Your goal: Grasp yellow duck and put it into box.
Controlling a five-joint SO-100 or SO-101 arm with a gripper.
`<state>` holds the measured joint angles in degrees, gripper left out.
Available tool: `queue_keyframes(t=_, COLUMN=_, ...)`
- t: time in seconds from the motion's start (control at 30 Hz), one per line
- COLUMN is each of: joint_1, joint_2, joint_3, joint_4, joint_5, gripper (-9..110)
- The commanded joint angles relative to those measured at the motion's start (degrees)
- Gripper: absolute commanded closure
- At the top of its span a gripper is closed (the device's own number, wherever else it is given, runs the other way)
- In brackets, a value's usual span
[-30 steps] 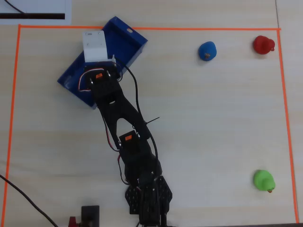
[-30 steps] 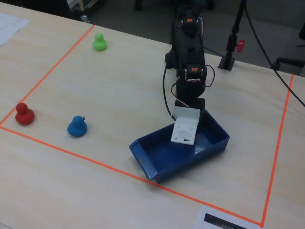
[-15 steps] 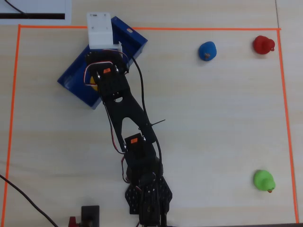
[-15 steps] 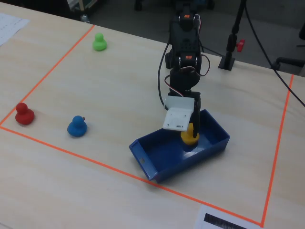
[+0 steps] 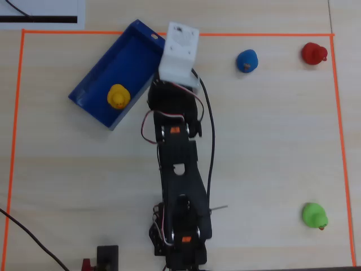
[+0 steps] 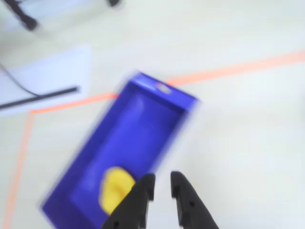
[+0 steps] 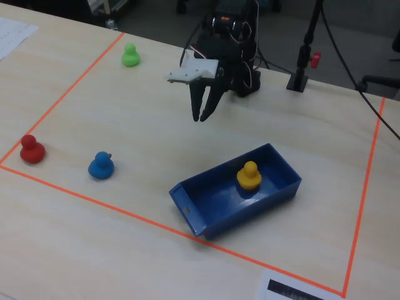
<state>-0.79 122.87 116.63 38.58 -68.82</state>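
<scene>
The yellow duck [image 5: 117, 96] stands upright inside the blue box [image 5: 135, 52], toward its lower-left end in the overhead view. The fixed view shows the yellow duck [image 7: 249, 175] near the box's [image 7: 206, 220] far end. My gripper [image 7: 200, 117] hangs above bare table, up and left of the box there, well clear of the duck. Its black fingers stand a little apart with nothing between them. In the blurred wrist view the gripper [image 6: 162, 177] sits just right of the duck [image 6: 114, 188] and the box [image 6: 138, 119]. Overhead, the white camera mount [image 5: 179, 51] hides the fingers.
A blue duck [image 5: 246, 60], a red duck [image 5: 313, 53] and a green duck [image 5: 313, 215] stand on the right side of the table. Orange tape [image 5: 254, 34] frames the work area. A white sheet [image 5: 39, 11] lies beyond the tape's top left corner.
The gripper let go of the yellow duck, which now stands in the box. The arm rose and swung to the right in the overhead view, away from the box.
</scene>
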Motion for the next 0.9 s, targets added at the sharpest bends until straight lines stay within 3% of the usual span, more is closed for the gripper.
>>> queue_keyframes(t=0.0, joint_1=1.0, joint_2=19.6, joint_3=25.8, joint_4=3.4, joint_5=-2.0, gripper=101)
queue_keyframes(t=0.3, joint_1=-2.6, joint_2=43.4, joint_3=52.6, joint_4=14.5, joint_5=-3.0, gripper=101)
queue_keyframes(t=0.53, joint_1=-2.6, joint_2=56.5, joint_3=58.3, joint_4=26.7, joint_5=-4.9, gripper=101)
queue_keyframes(t=0.87, joint_1=-2.9, joint_2=63.0, joint_3=61.3, joint_4=34.6, joint_5=-5.4, gripper=101)
